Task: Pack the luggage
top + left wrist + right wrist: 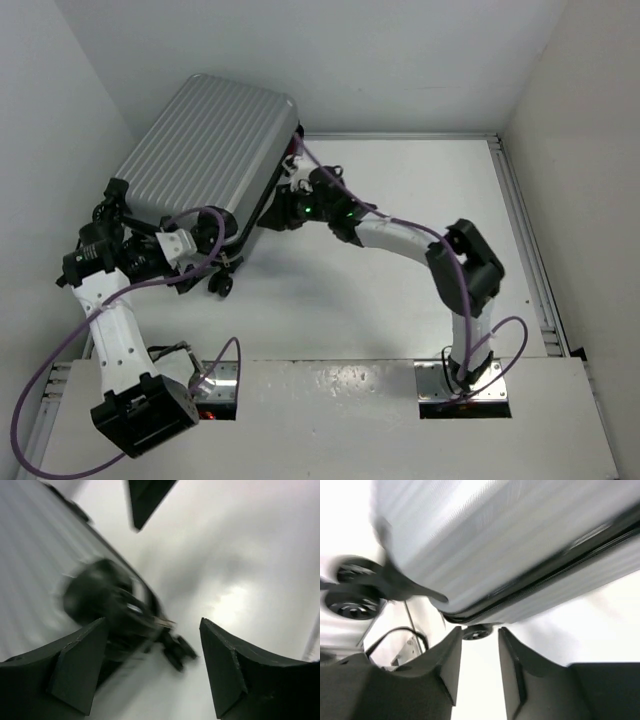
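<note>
The luggage, a silver-grey ribbed suitcase with black trim, lies at the back left of the table, its two shells almost together. My left gripper is at its near corner by a black wheel. In the left wrist view the left gripper stands wide open with nothing between its fingers, and a blurred wheel lies just ahead. My right gripper is at the case's right edge. The right gripper shows a narrow gap holding nothing, just under the black seam and a small wheel.
White walls close in the table on the left, back and right. A metal rail runs along the right side. Purple cables loop off both arms. The arm bases sit on a white plate at the near edge.
</note>
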